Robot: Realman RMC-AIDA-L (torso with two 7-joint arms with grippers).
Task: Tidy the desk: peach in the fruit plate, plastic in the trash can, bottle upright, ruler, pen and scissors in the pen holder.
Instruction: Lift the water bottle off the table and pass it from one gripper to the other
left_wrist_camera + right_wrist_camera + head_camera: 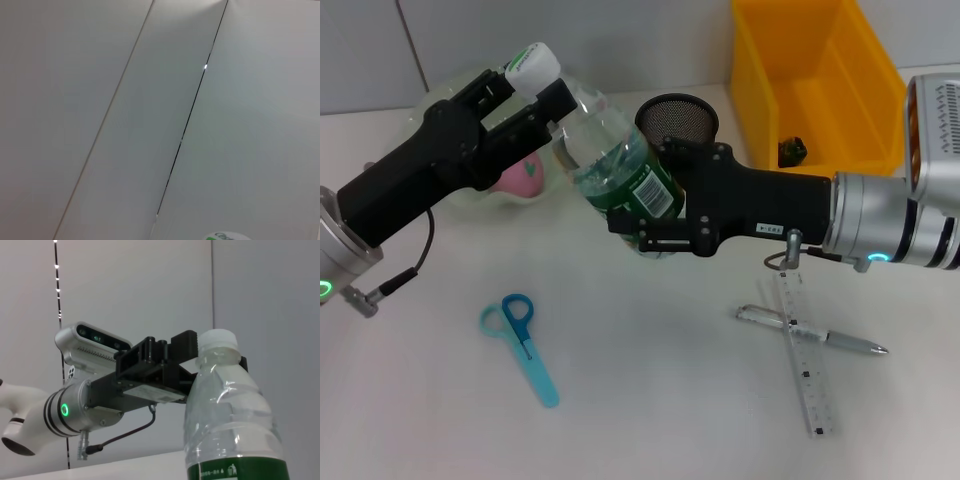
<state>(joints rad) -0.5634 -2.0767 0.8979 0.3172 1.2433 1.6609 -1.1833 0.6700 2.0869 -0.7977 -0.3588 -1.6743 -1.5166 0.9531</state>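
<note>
Judging by layout, the task is roughly half done: the yellow trash can holds a dark scrap, and the peach lies in the fruit plate. The bottle hangs tilted above the desk; the right gripper clamps its body, the left gripper pinches its cap. Ruler, pen and scissors remain outside the pen holder.

Left tool and right tool both clamped, raised.
</note>
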